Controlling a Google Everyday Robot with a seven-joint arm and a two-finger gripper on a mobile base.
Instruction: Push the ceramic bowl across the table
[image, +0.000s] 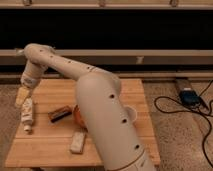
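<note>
While my arm stretches out over the table (50, 147), my pincer (22, 96) hangs at the table's left edge as the camera sees it, pointing down. How wide it stands, I cannot tell, and I see nothing in its hold. Just below it lies a white bottle-shaped thing (27, 114) on its side. The ceramic bowl (78, 116) sits near the middle of the table, well apart from the pincer and off to its right in the view. Only a sliver of its orange-red shows, since my own arm covers the rest. Between pincer and bowl lies a brown block (59, 114), close beside the bowl. A flat white packet (77, 141) lies nearer the front edge, and a small white cup (131, 114) peeks out on the arm's other side.
</note>
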